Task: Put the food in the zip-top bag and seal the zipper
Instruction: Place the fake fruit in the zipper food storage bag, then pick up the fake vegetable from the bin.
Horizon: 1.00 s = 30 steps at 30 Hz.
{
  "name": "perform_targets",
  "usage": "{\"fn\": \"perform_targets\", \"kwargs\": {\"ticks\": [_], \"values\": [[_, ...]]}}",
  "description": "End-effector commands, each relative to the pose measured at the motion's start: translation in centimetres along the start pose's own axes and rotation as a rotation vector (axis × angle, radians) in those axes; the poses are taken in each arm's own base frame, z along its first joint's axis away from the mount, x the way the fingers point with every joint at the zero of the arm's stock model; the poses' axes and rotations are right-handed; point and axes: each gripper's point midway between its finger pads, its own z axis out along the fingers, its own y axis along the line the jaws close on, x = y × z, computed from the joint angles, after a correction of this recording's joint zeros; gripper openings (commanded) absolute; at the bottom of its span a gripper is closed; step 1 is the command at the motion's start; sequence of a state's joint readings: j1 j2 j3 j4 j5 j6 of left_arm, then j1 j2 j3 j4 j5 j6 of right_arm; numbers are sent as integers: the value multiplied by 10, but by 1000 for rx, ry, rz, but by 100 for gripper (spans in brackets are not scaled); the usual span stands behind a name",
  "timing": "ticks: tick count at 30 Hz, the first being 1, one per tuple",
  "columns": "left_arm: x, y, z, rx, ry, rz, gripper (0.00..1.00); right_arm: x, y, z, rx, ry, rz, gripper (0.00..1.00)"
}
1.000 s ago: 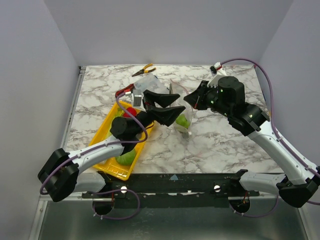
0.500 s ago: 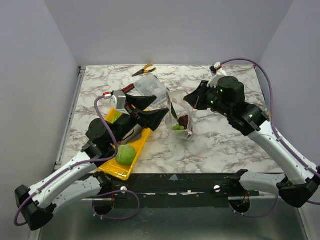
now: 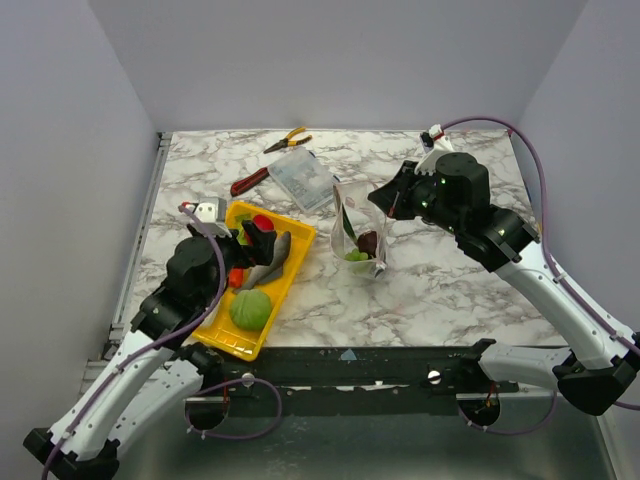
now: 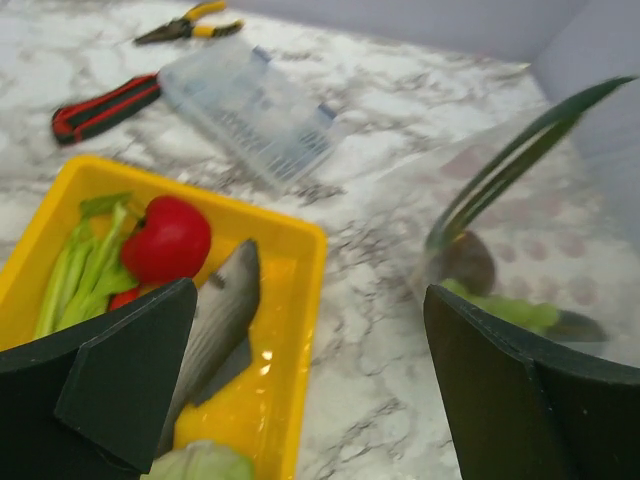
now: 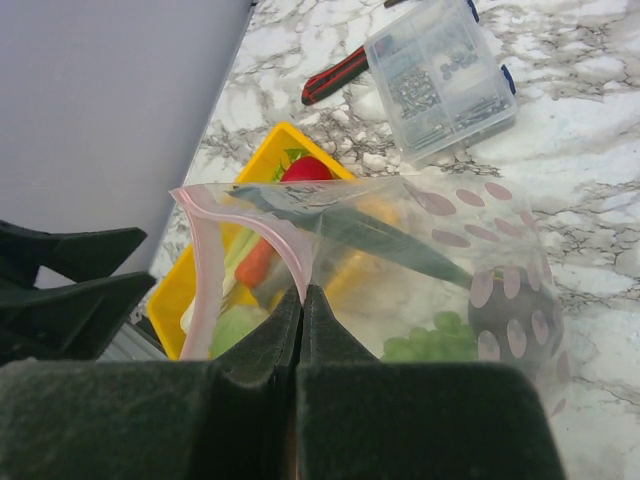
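Left pincer (image 3: 262, 248) back over tray (image 3: 232, 347); bag (image 3: 362, 205) holds ball (image 3: 368, 241), greens (image 3: 356, 255).

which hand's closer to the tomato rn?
Left. The left hand is open well above the tray, short of the tomato; the right hand is well off to the right, shut on the bag rim.

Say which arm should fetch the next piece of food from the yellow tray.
Left. The left fingers are open and well above the yellow tray, with the tomato just ahead of them. The right fingers are shut on the zip-top bag at its mouth, holding it upright.
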State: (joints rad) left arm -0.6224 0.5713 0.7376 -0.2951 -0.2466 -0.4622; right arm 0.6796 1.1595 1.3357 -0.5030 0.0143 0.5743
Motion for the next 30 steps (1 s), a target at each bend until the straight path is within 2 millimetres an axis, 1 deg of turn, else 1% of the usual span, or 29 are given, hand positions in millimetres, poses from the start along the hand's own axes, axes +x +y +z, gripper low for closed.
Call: {"fn": "perform_targets", "kwargs": {"ticks": [1,4,6,8,9,11,15,18,22,25,30], "values": [[61,59,6,-242,226,-4,99,-7,3,-3,-13,-33,-16,1],[86,93,13,-419,326,-46,98,-8,4,-5,-13,-33,-15,1],[103,109,13,-503,401,-117,97,-9,5,-7,-14,-34,-17,1],[122,115,15,-519,459,-205,95,-10,5,-9,-13,-36,-18,1],[130,114,17,-504,469,-250,92,-10,5,-9,-12,-37,-17,1],[140,116,20,-492,454,-305,87,-11,6,-10,-15,-39,-16,1],[150,133,17,-580,429,-321,83,-11,5,-9,-15,-35,-19,1],[163,145,17,-630,459,-303,78,-10,7,-8,-22,-30,-21,1],[178,151,21,-661,501,-310,74,-8,7,-6,-25,-25,-24,1],[180,149,27,-669,529,-335,72,-8,6,-6,-22,-25,-25,1],[180,162,25,-771,531,-321,74,-8,5,-8,-18,-27,-29,1]]}}
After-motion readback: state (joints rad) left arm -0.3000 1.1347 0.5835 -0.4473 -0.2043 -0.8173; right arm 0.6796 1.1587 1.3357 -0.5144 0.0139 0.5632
